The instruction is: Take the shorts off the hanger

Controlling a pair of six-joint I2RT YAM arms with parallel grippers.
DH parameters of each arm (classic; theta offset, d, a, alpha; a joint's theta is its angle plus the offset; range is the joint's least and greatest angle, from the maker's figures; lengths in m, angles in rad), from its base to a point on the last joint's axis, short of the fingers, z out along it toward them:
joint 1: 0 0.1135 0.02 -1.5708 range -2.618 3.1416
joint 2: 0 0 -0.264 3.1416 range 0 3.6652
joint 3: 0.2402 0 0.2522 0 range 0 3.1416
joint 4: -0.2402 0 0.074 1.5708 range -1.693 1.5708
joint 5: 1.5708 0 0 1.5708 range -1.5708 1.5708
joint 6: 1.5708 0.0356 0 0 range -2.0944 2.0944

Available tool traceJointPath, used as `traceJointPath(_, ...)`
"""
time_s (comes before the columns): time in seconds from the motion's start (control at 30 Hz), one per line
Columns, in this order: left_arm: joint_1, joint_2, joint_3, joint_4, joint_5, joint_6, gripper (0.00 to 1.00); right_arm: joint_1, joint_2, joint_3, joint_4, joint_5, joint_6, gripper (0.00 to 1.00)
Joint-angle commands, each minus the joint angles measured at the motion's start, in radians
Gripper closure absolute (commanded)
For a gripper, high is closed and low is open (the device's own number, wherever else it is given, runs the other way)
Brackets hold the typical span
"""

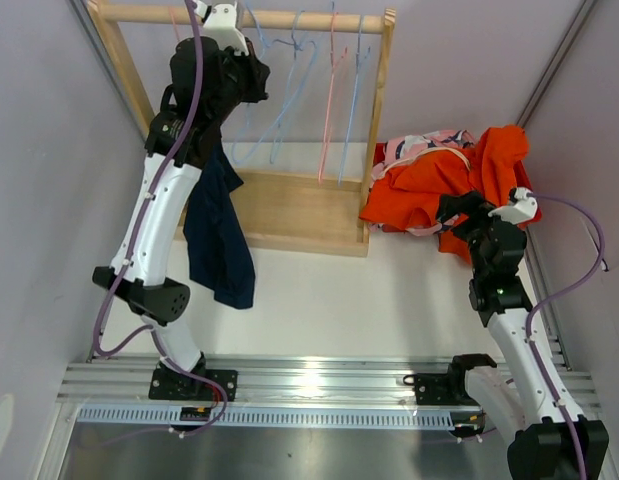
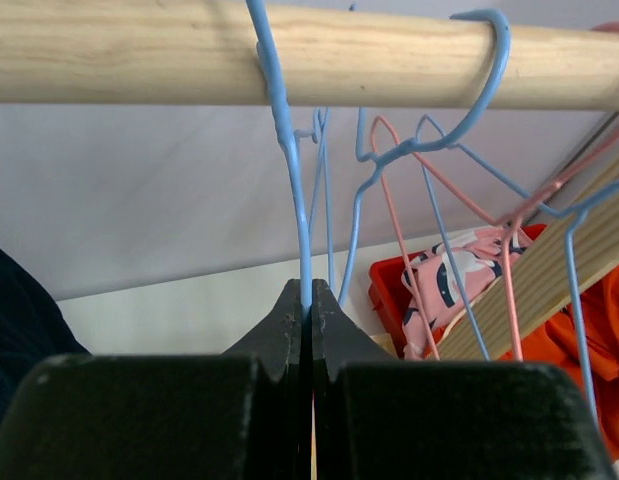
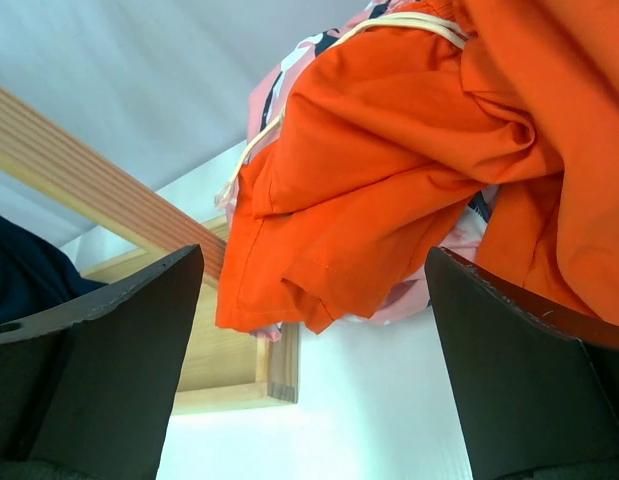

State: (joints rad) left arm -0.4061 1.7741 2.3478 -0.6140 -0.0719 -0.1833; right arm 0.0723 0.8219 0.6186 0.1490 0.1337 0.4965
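Observation:
The plain navy shorts [image 1: 220, 238] hang beside the rack's left post, their top hidden behind my left arm; their edge shows in the left wrist view [image 2: 17, 335]. My left gripper [image 1: 251, 78] is up under the wooden rod [image 2: 139, 55], shut on the wire of a blue hanger [image 2: 292, 150]. The orange shorts [image 1: 439, 178] lie heaped on the pink printed shorts [image 1: 414, 146] at the right. My right gripper [image 1: 453, 210] is open and empty just in front of the orange shorts [image 3: 389, 150]. Olive and floral shorts are out of view.
Several bare blue and pink hangers [image 1: 329, 70] hang on the rod. The wooden rack's base [image 1: 299, 210] lies between the arms. A red bin [image 2: 384, 290] holds the pink shorts [image 2: 451, 285]. Grey walls stand close on both sides.

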Motion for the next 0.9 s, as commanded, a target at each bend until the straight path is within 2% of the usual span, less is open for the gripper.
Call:
traceJointPath(0.0, -0.028, -0.002, 0.004, 0.03, 0.028, -0.018, 1.0, 0.001, -0.021, 0.01, -0.034, -0.013, -0.013, 0.01)
traceJointPath(0.1, -0.045, -0.024, -0.053, 0.011, 0.018, -0.024, 0.99, 0.003, -0.026, 0.012, -0.043, -0.016, -0.013, 0.01)
traceJointPath(0.17, -0.049, -0.051, -0.093, 0.007, 0.012, -0.028, 0.86, 0.004, -0.032, 0.006, -0.043, -0.026, -0.013, 0.01)
traceJointPath(0.37, -0.06, -0.113, -0.182, -0.013, -0.017, -0.027, 0.6, 0.004, -0.059, -0.002, -0.074, -0.036, -0.013, 0.01)
traceJointPath(0.5, -0.06, -0.143, -0.122, -0.073, -0.057, -0.019, 0.35, 0.004, -0.099, 0.0, -0.103, -0.04, -0.024, 0.01)
traceJointPath(0.6, -0.06, -0.191, -0.097, -0.109, -0.107, -0.018, 0.3, 0.004, -0.128, 0.001, -0.129, -0.04, -0.032, 0.01)
traceJointPath(0.73, -0.059, -0.318, -0.154, -0.087, -0.175, 0.004, 0.23, 0.004, -0.153, 0.0, -0.144, -0.046, -0.038, 0.01)
traceJointPath(0.87, -0.053, -0.344, -0.165, -0.105, -0.273, 0.051, 0.2, 0.003, -0.17, 0.001, -0.181, -0.055, -0.036, 0.01)
